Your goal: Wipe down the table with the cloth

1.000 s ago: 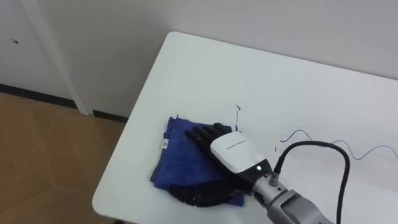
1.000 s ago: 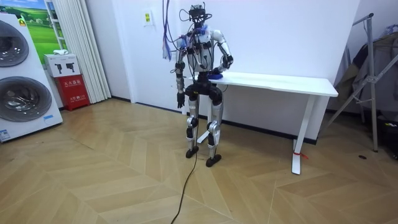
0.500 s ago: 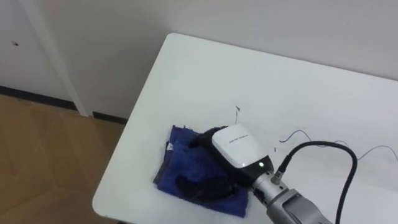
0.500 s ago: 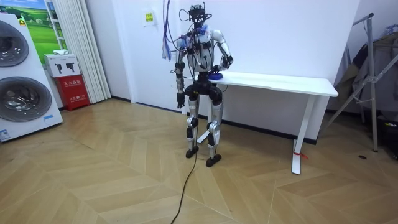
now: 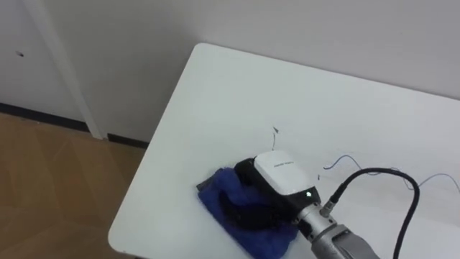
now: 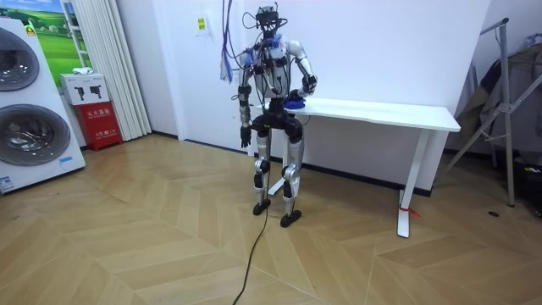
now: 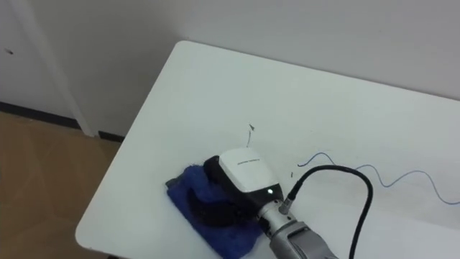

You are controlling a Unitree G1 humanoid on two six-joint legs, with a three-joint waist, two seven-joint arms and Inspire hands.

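Clutching blue cloth, right hand rests on table

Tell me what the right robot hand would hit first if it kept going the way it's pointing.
The bunched blue cloth, gripped by the curled fingers of the right robot hand. Beyond it looks like bare white tabletop up to the left edge, though depth is hard to judge.

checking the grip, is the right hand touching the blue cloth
Touching: the left eye view shows the right hand curled into the bunched blue cloth.
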